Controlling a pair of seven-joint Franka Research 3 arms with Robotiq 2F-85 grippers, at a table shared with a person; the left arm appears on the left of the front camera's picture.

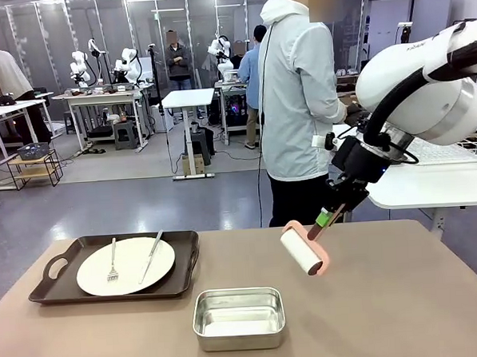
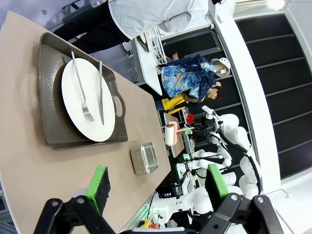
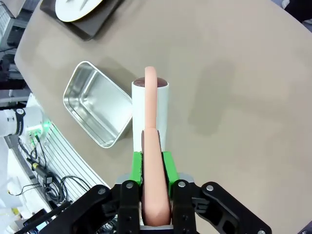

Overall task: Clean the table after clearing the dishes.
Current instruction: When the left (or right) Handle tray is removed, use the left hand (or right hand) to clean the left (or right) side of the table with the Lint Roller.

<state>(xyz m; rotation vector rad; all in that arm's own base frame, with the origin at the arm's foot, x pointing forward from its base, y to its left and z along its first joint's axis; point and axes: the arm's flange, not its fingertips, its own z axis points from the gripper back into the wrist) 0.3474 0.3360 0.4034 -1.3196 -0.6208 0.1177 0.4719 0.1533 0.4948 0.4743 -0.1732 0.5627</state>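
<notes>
The tan-brown table is stretching across the whole near part of the scene. A dark handled tray is sitting flat on its left side, toward the far edge. A square steel tin is resting open side up near the middle, nearer than the tray and just to its right, not touching it.

This is a robotics laboratory in a big open hall. A white robot arm reaches over the tan table. Beyond this table, on the grey floor, stand white worktables with equipment and cables. Even farther from it runs a glass partition wall, and people stand at those worktables.
</notes>
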